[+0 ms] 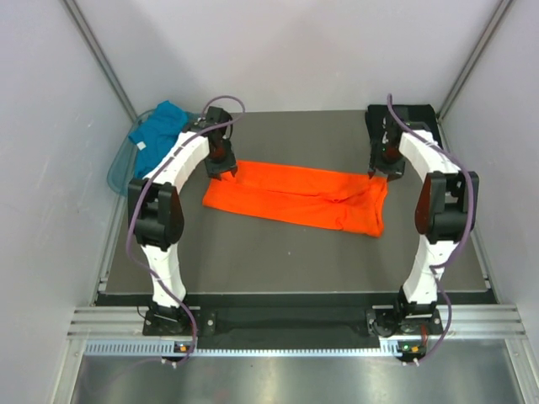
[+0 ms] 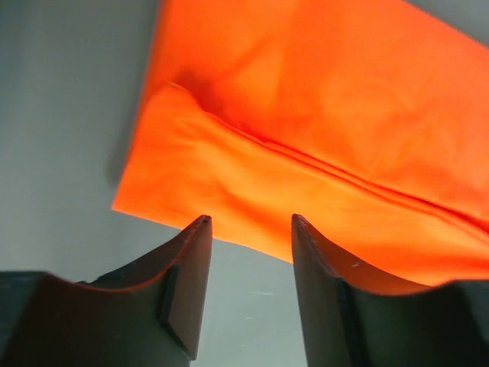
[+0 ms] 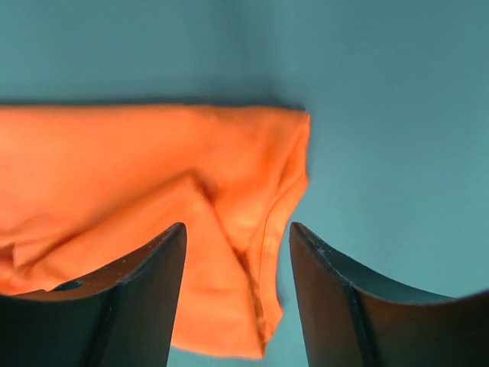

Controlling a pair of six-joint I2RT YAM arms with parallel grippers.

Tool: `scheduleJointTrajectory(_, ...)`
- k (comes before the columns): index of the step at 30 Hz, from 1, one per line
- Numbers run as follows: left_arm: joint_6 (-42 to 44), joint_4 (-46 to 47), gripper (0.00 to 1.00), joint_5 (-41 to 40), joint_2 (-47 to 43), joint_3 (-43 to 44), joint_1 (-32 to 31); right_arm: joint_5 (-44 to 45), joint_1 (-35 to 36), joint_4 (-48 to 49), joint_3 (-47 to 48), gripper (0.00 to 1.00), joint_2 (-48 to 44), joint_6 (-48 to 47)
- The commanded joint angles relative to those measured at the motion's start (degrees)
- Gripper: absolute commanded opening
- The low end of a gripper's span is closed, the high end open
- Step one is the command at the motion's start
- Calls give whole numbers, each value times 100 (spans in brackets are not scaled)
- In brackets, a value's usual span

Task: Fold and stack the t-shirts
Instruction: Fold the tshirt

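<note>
The bright orange t-shirt [image 1: 299,196] lies folded into a long strip across the middle of the grey table. My left gripper [image 1: 224,167] hovers open at the strip's far left corner; in the left wrist view the orange cloth [image 2: 306,138] lies just beyond the open fingertips [image 2: 246,222], nothing held. My right gripper [image 1: 385,171] hovers open at the strip's far right corner; in the right wrist view the shirt's end [image 3: 229,229] lies between and below the open fingers. A teal t-shirt [image 1: 162,130] sits in the basket. A black t-shirt [image 1: 411,115] lies at the back right.
The translucent blue-green basket [image 1: 119,168] hangs over the table's left back edge. Grey walls close in on both sides. The table's near half [image 1: 286,261] is bare grey surface.
</note>
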Motion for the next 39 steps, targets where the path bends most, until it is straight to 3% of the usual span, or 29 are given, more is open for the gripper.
scheduleJointTrajectory(1,92,332,47,397,-36,-191,-11,10,190,-94,-117,57,-876,-113)
scheduleJointTrajectory(5,91,306,30,767,307,-182,7,-974,542,160,-767,51,-1385,-113)
scheduleJointTrajectory(11,214,350,24,715,738,-130,95,-1608,1219,987,-1857,23,-1518,168)
scheduleJointTrajectory(13,240,385,24,715,861,-121,121,-1652,1377,1197,-2016,21,-1422,247)
scheduleJointTrajectory(26,460,411,24,574,1116,-68,156,-1415,1527,1330,-1340,31,-500,160)
scheduleJointTrajectory(39,425,412,24,600,897,-192,148,-1169,1475,662,1007,40,899,-104)
